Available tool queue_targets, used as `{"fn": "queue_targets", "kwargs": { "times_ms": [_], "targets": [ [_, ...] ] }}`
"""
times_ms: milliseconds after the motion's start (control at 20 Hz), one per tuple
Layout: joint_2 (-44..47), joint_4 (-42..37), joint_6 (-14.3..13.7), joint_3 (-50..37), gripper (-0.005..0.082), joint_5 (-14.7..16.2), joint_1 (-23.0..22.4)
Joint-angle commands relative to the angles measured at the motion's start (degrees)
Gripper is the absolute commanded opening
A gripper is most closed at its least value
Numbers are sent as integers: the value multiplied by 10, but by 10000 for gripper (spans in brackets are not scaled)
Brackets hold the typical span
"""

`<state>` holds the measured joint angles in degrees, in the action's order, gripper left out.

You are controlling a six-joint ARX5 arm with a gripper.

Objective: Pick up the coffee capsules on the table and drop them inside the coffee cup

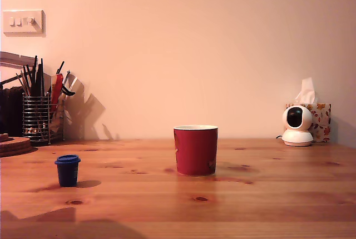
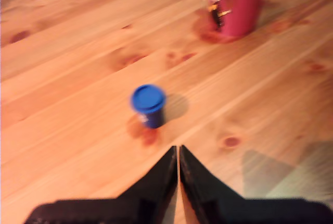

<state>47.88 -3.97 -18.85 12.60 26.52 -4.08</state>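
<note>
A small dark blue coffee capsule (image 1: pixel 67 170) stands rim-up on the pine table (image 1: pixel 267 194), toward the exterior view's left. The red coffee cup (image 1: pixel 195 150) with a pale rim stands upright near the table's middle, well apart from the capsule. The arm itself is out of the exterior view; only its shadow falls on the table's front edge. In the wrist view the gripper (image 2: pixel 178 148) is shut, its two black fingers pressed together with nothing between them, hovering a short way from the capsule (image 2: pixel 148 104). The cup (image 2: pixel 235 2) sits farther off, beyond the capsule.
A wire-mesh utensil holder (image 1: pixel 41 118) stands at the back on the exterior view's left, beside a round wooden board (image 1: pixel 14 145). A white dome camera (image 1: pixel 297 125) and a tissue box (image 1: pixel 317 118) sit at the back right. A wall rises behind the table.
</note>
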Motion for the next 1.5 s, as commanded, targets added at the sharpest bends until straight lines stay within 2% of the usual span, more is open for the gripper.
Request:
{"fn": "queue_targets", "kwargs": {
  "times_ms": [0, 50, 200, 250, 1000, 1450],
  "targets": [
    [5, -3, -7, -9, -8, -4, 2],
    [7, -1, -7, -9, 30, -7, 2],
    [18, -1, -7, -9, 435, -9, 2],
    [21, 2, -7, -9, 451, -17, 2],
    [22, 8, -7, -9, 450, -29, 2],
    [96, -57, -7, -9, 450, -30, 2]
  ]
}}
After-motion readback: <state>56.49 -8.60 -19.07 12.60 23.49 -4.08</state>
